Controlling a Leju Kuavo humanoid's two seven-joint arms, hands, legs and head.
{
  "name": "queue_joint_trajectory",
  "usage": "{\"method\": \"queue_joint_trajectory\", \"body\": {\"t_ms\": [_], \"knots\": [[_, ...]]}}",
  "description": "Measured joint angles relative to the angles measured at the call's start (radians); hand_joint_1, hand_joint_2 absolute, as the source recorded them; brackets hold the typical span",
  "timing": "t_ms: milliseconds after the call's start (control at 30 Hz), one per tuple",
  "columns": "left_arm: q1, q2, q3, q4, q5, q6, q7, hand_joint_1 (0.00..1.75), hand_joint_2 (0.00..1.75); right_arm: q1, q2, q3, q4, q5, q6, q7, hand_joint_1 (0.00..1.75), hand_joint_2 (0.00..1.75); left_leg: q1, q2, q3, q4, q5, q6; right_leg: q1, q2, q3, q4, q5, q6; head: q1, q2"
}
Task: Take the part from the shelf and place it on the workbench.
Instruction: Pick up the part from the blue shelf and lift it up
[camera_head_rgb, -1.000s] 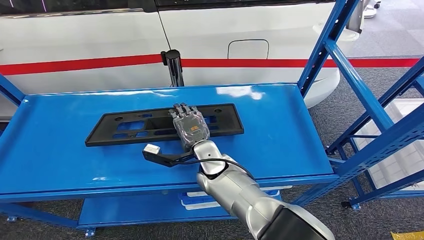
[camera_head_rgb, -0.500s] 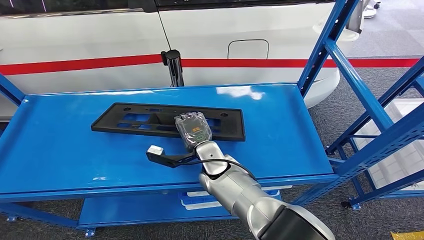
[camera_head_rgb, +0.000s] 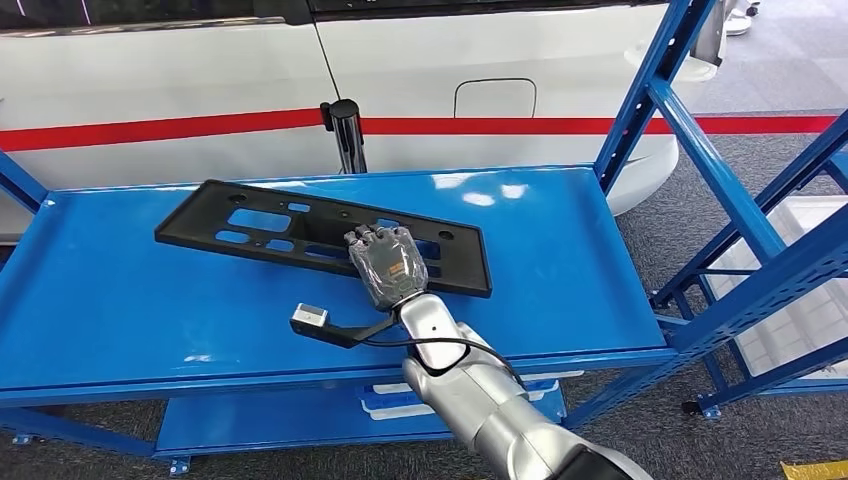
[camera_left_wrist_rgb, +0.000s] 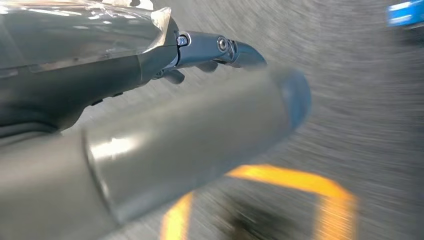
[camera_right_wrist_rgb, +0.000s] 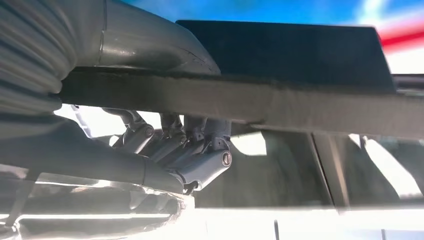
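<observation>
The part (camera_head_rgb: 270, 225) is a long black plastic plate with several cut-outs. It hangs tilted over the blue shelf top (camera_head_rgb: 560, 260), its left end farther back. My right hand (camera_head_rgb: 388, 265) grips its near edge right of the middle, fingers curled over the top. The right wrist view shows those fingers (camera_right_wrist_rgb: 200, 145) wrapped round the part's thick edge (camera_right_wrist_rgb: 325, 112). My left hand (camera_left_wrist_rgb: 200, 125) hangs over a blurred grey floor and holds nothing, its fingers (camera_left_wrist_rgb: 220, 47) stretched out.
A white vehicle with a red barrier belt in front of it stands right behind the shelf, with a black post (camera_head_rgb: 347, 130) at the shelf's back edge. Blue rack uprights (camera_head_rgb: 700, 150) rise on the right. A lower shelf (camera_head_rgb: 250, 420) carries white and blue items. Yellow floor marking (camera_left_wrist_rgb: 300, 180) lies below my left hand.
My right hand has lifted the part and turned it: its left end has swung up and back towards the vehicle, and the plate now lies slanted.
</observation>
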Motion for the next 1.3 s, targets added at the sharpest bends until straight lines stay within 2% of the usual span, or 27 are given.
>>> {"method": "queue_joint_trajectory", "body": {"t_ms": [33,67,100,133,167,200,400,633,733,867,967,1100,1300], "knots": [[0.001,0.0,0.015,-0.003,0.027,0.065,-0.174,0.0,0.44,0.022,-0.006,-0.022,-0.032,0.034,-0.018,-0.015,1.75,1.75,0.0,0.0,0.0,0.0,0.0,0.0,0.0,0.0,0.0,0.0,0.0,0.0,0.0,0.0],[0.002,0.001,0.062,-0.008,0.104,0.095,-0.43,0.0,0.87,0.075,-0.017,-0.058,-0.133,0.07,-0.039,-0.055,1.75,1.75,0.0,0.0,0.0,0.0,0.0,0.0,0.0,0.0,0.0,0.0,0.0,0.0,0.0,0.0],[0.003,0.002,0.131,-0.013,0.189,0.1,-0.69,0.0,1.31,0.145,-0.033,-0.096,-0.301,0.08,-0.059,-0.116,1.75,1.75,0.0,0.0,-0.001,0.0,0.0,0.0,0.0,0.001,-0.001,0.0,0.0,0.0,0.0,0.0],[0.002,0.002,0.2,-0.017,0.271,0.072,-0.879,0.0,1.75,0.211,-0.048,-0.127,-0.471,0.073,-0.073,-0.176,1.75,1.75,0.0,0.0,-0.001,0.0,-0.001,-0.001,0.0,0.001,-0.001,0.0,0.0,0.0,0.0,0.0],[0.002,0.003,0.261,-0.019,0.327,0.024,-0.99,0.0,1.75,0.266,-0.061,-0.151,-0.635,0.048,-0.078,-0.229,1.75,1.75,0.0,0.0,-0.001,0.0,-0.002,-0.001,0.0,0.002,-0.002,0.0,0.0,0.0,0.0,0.0],[0.002,0.003,0.292,-0.019,0.335,0.009,-1.015,0.0,1.75,0.292,-0.069,-0.16,-0.741,0.02,-0.077,-0.256,1.75,1.75,0.0,0.0,-0.001,0.0,-0.002,-0.002,0.0,0.002,-0.002,0.0,0.0,0.0,0.0,0.0],[-0.001,0.003,0.341,-0.02,0.335,0.007,-1.018,0.0,1.75,0.337,-0.09,-0.173,-0.917,0.01,-0.075,-0.262,1.75,1.75,0.0,0.001,-0.001,0.0,-0.003,-0.003,0.0,0.003,-0.002,0.0,0.0,0.0,0.0,0.0],[-0.003,0.003,0.356,-0.02,0.335,0.007,-1.019,0.0,1.75,0.355,-0.099,-0.175,-0.983,0.01,-0.075,-0.263,1.75,1.75,0.0,0.001,0.0,0.0,-0.003,-0.003,0.0,0.003,-0.002,0.0,0.0,0.0,0.0,0.0],[-0.004,0.003,0.359,-0.02,0.333,-0.028,-1.036,0.0,1.75,0.358,-0.104,-0.176,-0.999,-0.014,-0.095,-0.282,1.75,1.75,0.0,0.0,0.0,0.0,-0.003,-0.003,0.0,0.003,-0.002,0.0,0.0,0.0,0.0,0.0],[-0.004,0.002,0.358,-0.02,0.304,-0.087,-1.069,0.0,1.75,0.365,-0.123,-0.173,-1.079,-0.114,-0.144,-0.329,1.75,1.75,0.0,0.0,-0.001,0.0,-0.003,-0.003,0.0,0.003,-0.002,0.0,-0.001,0.0,0.0,0.0],[-0.005,0.001,0.356,-0.02,0.292,-0.097,-1.052,0.0,1.75,0.367,-0.149,-0.172,-1.169,-0.209,-0.15,-0.353,1.75,1.75,0.0,0.0,-0.001,0.0,-0.003,-0.003,0.0,0.003,-0.002,0.0,-0.001,0.0,0.0,0.0],[-0.006,0.001,0.355,-0.02,0.3,-0.113,-0.97,0.0,1.75,0.383,-0.189,-0.171,-1.253,-0.293,-0.15,-0.38,1.75,1.75,-0.001,0.0,-0.001,0.0,-0.004,-0.002,-0.001,0.003,-0.001,0.0,-0.001,0.0,0.0,0.0],[-0.008,0.004,0.379,-0.02,0.345,-0.14,-0.851,0.0,1.75,0.409,-0.236,-0.143,-1.288,-0.607,-0.094,-0.494,1.75,1.75,-0.001,0.0,-0.001,0.0,-0.004,-0.001,-0.002,0.003,-0.001,0.0,0.0,0.0,0.0,0.0]]}}
